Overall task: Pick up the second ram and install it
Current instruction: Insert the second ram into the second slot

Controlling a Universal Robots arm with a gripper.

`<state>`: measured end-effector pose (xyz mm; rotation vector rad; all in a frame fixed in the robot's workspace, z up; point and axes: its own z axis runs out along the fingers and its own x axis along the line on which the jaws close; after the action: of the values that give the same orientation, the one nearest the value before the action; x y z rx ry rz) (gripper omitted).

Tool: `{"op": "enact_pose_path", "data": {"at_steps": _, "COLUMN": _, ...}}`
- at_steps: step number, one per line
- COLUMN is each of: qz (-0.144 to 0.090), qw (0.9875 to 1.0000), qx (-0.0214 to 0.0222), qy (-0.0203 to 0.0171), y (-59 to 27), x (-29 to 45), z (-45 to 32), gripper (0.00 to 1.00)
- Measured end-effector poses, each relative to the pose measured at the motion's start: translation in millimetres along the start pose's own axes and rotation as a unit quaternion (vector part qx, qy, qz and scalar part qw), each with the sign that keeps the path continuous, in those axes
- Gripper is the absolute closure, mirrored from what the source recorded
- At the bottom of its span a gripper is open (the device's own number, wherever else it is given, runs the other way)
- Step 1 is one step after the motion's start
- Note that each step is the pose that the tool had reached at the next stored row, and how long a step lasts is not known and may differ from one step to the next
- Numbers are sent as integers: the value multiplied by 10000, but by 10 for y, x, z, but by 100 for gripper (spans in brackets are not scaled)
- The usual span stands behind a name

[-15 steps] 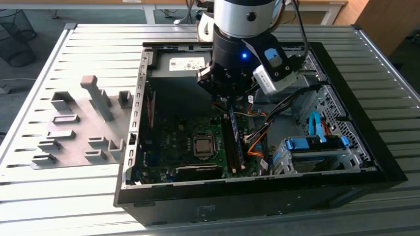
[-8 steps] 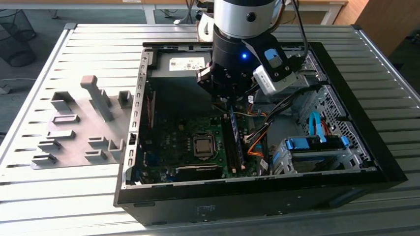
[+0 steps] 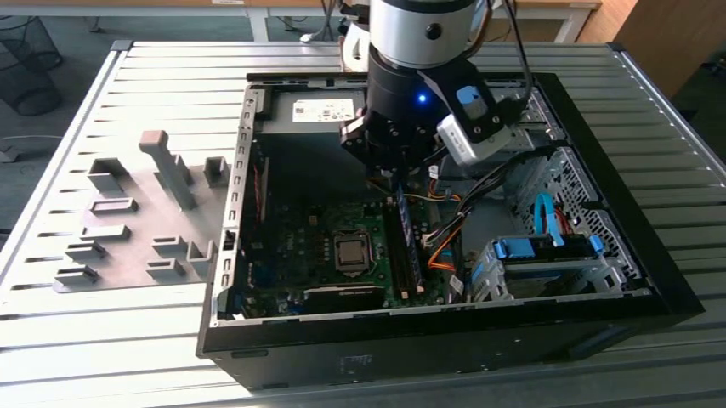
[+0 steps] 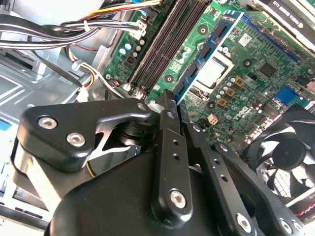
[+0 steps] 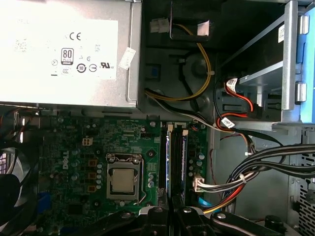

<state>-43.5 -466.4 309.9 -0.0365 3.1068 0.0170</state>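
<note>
**Over the memory slots, claw holding a stick**

Inside the open computer case (image 3: 635,280), the claw (image 4: 170,101) is hovering clenched over the memory slots (image 5: 172,162). The second ram (image 3: 409,251) is held in the claw, not yet in its slot.

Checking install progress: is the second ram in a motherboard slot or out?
Out: the second ram hangs on edge over the motherboard, in the gripper.

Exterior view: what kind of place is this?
Likely a lab or workshop test cell: an open computer case on a ribbed metal table, grey holder blocks beside it, a wire bin behind.
</note>
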Motion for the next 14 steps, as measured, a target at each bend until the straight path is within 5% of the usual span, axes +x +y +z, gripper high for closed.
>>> {"op": "enact_pose_path", "data": {"at_steps": 14, "qz": 0, "qw": 10000, "qx": 0, "qy": 1, "y": -1, "x": 3, "z": 92, "gripper": 86}}
